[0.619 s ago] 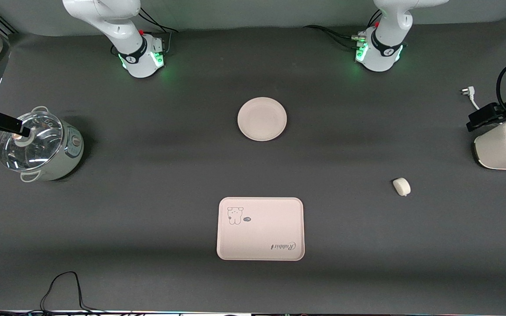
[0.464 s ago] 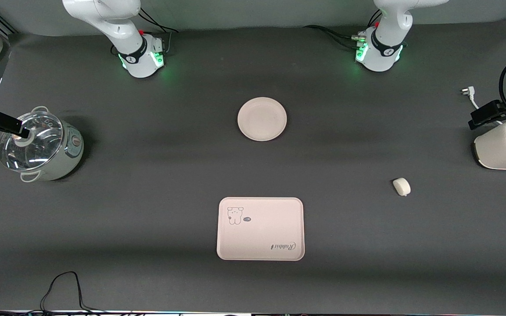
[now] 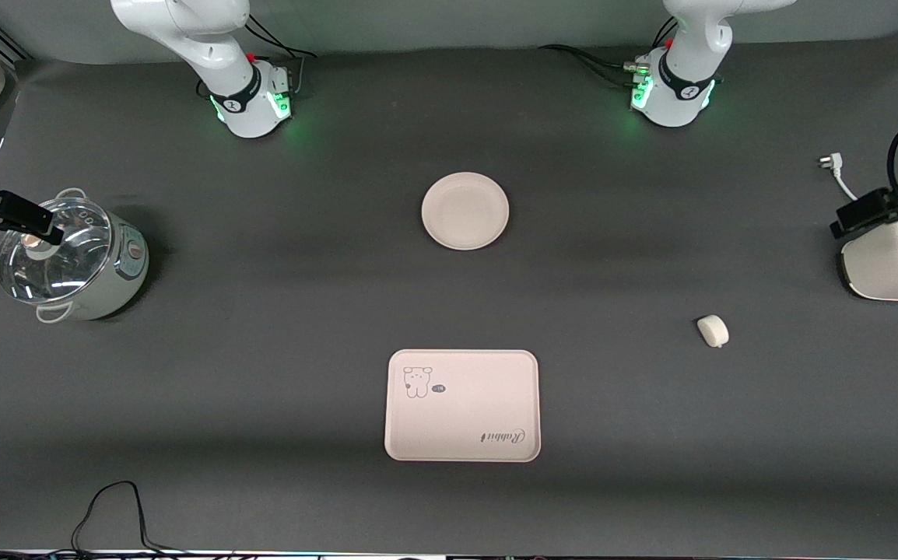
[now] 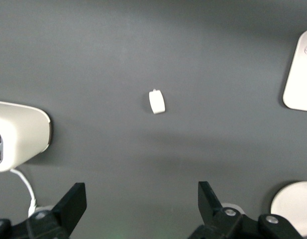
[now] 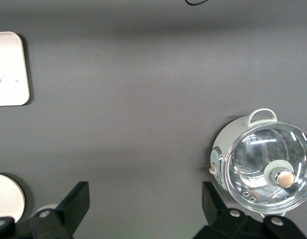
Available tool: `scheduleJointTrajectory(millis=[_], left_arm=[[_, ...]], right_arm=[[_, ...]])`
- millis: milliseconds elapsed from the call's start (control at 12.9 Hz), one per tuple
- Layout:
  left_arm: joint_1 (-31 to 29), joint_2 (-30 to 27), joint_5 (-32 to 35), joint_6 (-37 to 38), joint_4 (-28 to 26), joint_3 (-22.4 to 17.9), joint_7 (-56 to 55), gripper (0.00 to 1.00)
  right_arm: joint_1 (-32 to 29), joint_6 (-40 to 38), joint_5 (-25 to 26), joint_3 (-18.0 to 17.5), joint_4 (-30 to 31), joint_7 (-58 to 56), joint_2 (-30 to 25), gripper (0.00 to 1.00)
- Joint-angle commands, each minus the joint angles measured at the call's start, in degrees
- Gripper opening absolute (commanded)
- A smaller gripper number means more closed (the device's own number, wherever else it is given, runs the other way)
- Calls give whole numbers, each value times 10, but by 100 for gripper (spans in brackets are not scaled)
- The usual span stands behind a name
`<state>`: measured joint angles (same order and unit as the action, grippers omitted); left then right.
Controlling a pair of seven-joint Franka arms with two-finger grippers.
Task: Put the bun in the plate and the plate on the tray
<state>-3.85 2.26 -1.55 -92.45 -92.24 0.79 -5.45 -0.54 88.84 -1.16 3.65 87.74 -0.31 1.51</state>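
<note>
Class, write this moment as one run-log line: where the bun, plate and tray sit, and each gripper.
bun: on table, toward left arm's end | plate: empty | tray: empty | left gripper: jaws open | right gripper: jaws open

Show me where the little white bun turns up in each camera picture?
Front view: bun on the mat, toward the left arm's end, near the toaster.
Left wrist view: bun mid-picture.
Right wrist view: not in it.
Shared landmark: tray.

Bun [image 3: 713, 330] on table; plate [image 3: 464, 211] empty; tray [image 3: 462, 405] bare.
</note>
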Motion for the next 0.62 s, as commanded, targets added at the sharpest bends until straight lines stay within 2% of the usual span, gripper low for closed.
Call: scheduleJointTrajectory(millis=[0, 232, 541], left_arm=[[-3, 13, -7, -84, -73, 0, 9, 100], [-10, 52, -6, -183, -135, 0, 9, 100], [-8, 106, -9, -384, -256, 1, 0, 100]], right_arm=[[6, 8, 13, -2, 20, -1, -18, 100], [6, -1, 13, -2, 20, -2, -17, 100], [6, -25, 12, -1, 21, -3, -18, 100]])
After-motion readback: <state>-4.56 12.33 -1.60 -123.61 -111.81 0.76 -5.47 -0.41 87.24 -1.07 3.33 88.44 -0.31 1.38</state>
